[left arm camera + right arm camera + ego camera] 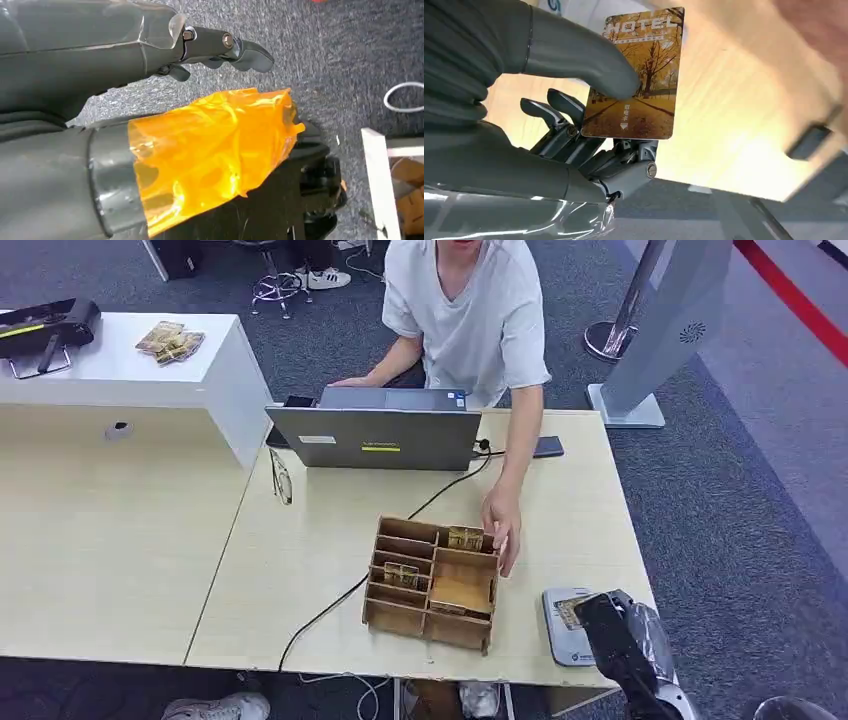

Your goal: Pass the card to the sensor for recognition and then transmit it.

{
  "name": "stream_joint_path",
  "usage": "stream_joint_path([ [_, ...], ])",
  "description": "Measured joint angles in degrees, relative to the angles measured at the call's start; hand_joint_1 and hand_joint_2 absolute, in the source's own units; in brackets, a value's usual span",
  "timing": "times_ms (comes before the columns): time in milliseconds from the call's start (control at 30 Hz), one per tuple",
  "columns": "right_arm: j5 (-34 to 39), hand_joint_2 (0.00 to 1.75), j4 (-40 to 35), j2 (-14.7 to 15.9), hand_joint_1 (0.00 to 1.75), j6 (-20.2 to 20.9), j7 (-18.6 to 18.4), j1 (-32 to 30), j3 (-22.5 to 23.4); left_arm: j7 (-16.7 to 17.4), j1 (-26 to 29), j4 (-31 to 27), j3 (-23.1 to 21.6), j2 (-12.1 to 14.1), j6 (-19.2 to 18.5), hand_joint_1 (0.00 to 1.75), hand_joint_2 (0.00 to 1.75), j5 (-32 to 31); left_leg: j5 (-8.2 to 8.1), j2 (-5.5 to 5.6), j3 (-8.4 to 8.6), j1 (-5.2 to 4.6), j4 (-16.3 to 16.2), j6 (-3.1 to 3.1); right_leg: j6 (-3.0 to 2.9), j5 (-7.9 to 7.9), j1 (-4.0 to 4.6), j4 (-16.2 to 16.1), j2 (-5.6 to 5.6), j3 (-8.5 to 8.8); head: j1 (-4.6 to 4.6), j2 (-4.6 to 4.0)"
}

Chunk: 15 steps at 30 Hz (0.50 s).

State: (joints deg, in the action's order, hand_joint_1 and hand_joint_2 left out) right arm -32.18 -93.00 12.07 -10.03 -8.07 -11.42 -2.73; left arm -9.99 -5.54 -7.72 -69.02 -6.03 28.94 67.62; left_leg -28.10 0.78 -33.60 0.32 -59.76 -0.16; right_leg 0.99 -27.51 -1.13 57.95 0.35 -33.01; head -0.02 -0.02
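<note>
Item: golden autumn-scene hotel card (pixel 636 80), pinched between thumb and fingers of my right hand (pixel 589 125), held over the flat grey card sensor (pixel 562 628) at the pale wooden table's (pixel 580 510) near right corner. My left hand (pixel 220 47) hangs over carpet, fingers open, gripping nothing.

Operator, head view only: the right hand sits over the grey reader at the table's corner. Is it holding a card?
Observer: Yes. The right hand pinches a card between thumb and fingers.
Operator: What is printed on it?
Observer: The word HOTEL above an autumn tree scene, with a small arrow near its lower edge.
Operator: And the left hand?
Observer: The left hand hangs over grey carpet, holding nothing.
</note>
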Motion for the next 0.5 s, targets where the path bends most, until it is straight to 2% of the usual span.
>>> stream_joint_path([
  [67, -3.22, 1.75, 3.50, 0.98, 1.75, 1.57, -4.37, 2.17, -0.07, 1.38, -0.16, 0.00, 0.00, -0.07, -0.44, 0.00, 0.00, -1.36, 0.01, 0.01, 0.00, 0.00, -0.01, 0.01, 0.08, 0.05, 0.00, -0.01, 0.00, 0.01, 0.02, 0.00],
  [133, -8.34, 1.75, 7.83, 1.35, 1.75, 1.37, -7.54, 4.92, 0.29, 2.60, -0.60, 0.00, -0.07, -0.17, -0.81, 0.00, 0.00, -2.58, 0.05, -0.01, 0.02, -0.01, -0.02, 0.07, 0.11, 0.10, -0.01, -0.01, 0.03, 0.01, 0.00, 0.00],
  [167, -13.21, 1.75, 11.39, 1.62, 1.75, 0.98, -9.31, 5.83, 0.99, 3.45, -0.91, 0.00, -0.50, -0.22, -1.01, 0.00, 0.00, -3.32, 0.06, 0.03, 0.01, -0.02, -0.04, 0.09, 0.11, 0.10, -0.02, -0.02, 0.00, 0.04, 0.02, 0.00],
  [267, -18.71, 1.75, 16.55, 1.77, 1.75, 0.67, -10.05, 8.22, 2.06, 4.52, -1.66, 0.00, -1.16, -0.41, -1.38, 0.00, 0.00, -4.06, 0.06, -0.01, 0.07, -0.02, -0.05, 0.10, 0.10, 0.14, -0.01, -0.02, 0.02, 0.09, 0.00, 0.00],
  [500, -25.06, 1.75, 25.08, 1.75, 1.75, 2.62, -11.43, 11.95, 4.06, 5.40, -3.02, 0.00, -2.14, -1.07, -1.92, 0.00, 0.00, -5.01, 0.07, 0.00, 0.17, 0.00, -0.05, 0.10, 0.11, 0.14, 0.01, -0.03, 0.02, 0.20, 0.02, 0.00],
])
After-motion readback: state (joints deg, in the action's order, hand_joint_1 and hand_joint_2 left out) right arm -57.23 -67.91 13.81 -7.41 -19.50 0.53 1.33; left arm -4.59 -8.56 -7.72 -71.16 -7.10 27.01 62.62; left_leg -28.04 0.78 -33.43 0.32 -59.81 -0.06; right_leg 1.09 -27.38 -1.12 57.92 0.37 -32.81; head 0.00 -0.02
